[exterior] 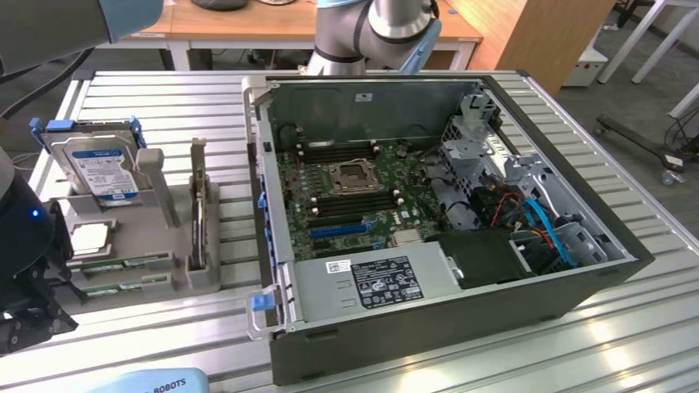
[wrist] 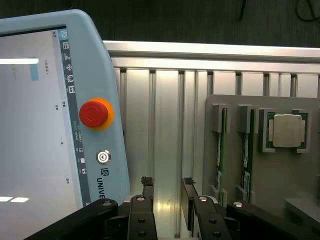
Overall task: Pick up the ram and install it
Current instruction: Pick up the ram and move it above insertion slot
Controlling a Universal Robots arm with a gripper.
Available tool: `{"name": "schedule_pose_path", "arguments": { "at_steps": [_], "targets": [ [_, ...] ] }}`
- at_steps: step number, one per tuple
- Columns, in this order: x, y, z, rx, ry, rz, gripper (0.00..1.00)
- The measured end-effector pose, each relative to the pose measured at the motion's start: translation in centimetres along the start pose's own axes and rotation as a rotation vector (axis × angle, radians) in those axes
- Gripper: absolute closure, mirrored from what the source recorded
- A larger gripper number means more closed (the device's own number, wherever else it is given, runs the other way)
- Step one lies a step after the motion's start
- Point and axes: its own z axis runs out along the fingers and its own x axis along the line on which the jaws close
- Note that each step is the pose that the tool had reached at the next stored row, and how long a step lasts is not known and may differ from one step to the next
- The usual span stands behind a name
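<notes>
Two ram sticks [wrist: 219,156] [wrist: 246,155], green and narrow, lie side by side in slots of the grey holder [wrist: 265,185]. In the exterior view the same ram sticks [exterior: 120,264] [exterior: 116,286] sit at the holder's front. My gripper [wrist: 167,183] is open with nothing between its black fingers [wrist: 147,183]. It hovers over bare table slats between the teach pendant and the holder, a short way from the nearer ram. Seen from outside, the gripper [exterior: 33,318] is at the exterior view's lower left. The open computer case [exterior: 437,205] shows its motherboard [exterior: 349,192].
A square silver CPU [wrist: 287,131] rests in the holder beside the ram. A hard drive [exterior: 101,168] and a dark upright card [exterior: 196,209] stand in the holder. The teach pendant [wrist: 45,115] with its red stop button [wrist: 93,114] lies close to the gripper.
</notes>
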Motion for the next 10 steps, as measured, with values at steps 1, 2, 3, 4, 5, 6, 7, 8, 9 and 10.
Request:
{"name": "schedule_pose_path", "arguments": {
  "at_steps": [1,2,3,4,5,6,7,8,9,10],
  "targets": [
    [0.00,0.00,0.00,0.0000,0.0000,0.000,0.65],
    [0.00,0.00,0.00,0.0000,0.0000,0.000,0.65],
    [0.00,0.00,0.00,0.0000,0.0000,0.000,0.65],
    [0.00,0.00,0.00,0.0000,0.0000,0.000,0.65],
    [0.00,0.00,0.00,0.0000,0.0000,0.000,0.65],
    [0.00,0.00,0.00,0.0000,0.0000,0.000,0.65],
    [0.00,0.00,0.00,-0.0001,0.0000,0.000,0.65],
    [0.00,0.00,0.00,-0.0001,0.0000,0.000,0.65],
    [0.00,0.00,0.00,0.0000,0.0000,0.000,0.65],
    [0.00,0.00,0.00,-0.0001,0.0000,0.000,0.65]
  ]
}}
